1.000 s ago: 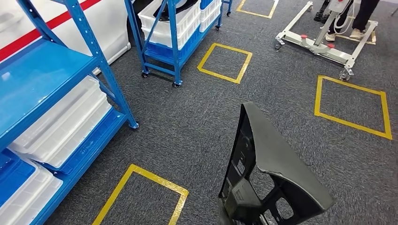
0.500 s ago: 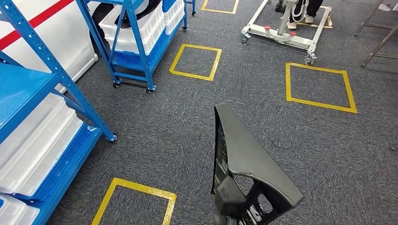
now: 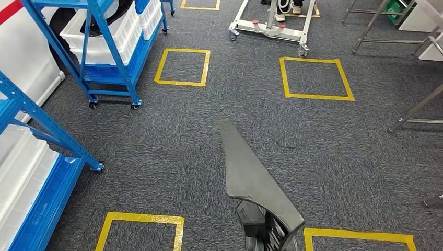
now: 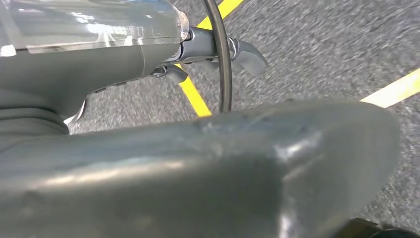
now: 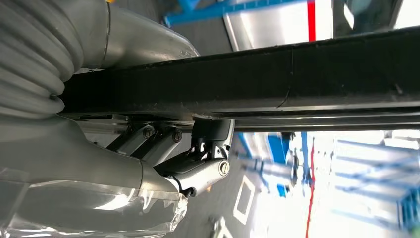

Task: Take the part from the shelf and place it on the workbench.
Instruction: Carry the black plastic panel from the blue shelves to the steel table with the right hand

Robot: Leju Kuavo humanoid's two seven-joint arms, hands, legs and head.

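The part [image 3: 251,178] is a long dark grey plastic panel with cut-outs at its near end. It rises from the bottom centre of the head view, above the carpet. In the left wrist view its smooth grey face [image 4: 223,163] lies right against my left hand [image 4: 99,64], whose dark fingers [image 4: 245,54] reach past it. In the right wrist view the part's black edge [image 5: 277,79] runs across the picture, and my right hand [image 5: 124,158] grips it from below with its fingers [image 5: 198,171] pressed to the edge.
A blue shelf [image 3: 36,120] with white bins [image 3: 21,167] stands at the left. A wheeled blue rack [image 3: 109,57] holds white crates further back. Yellow squares [image 3: 316,78] mark the carpet. A white wheeled frame [image 3: 269,29] stands at the back, and metal legs [image 3: 412,112] at the right.
The camera has turned to the right, so the shelf and floor marks have slid left across the picture. The part stays held in front of me, now seen more edge-on.
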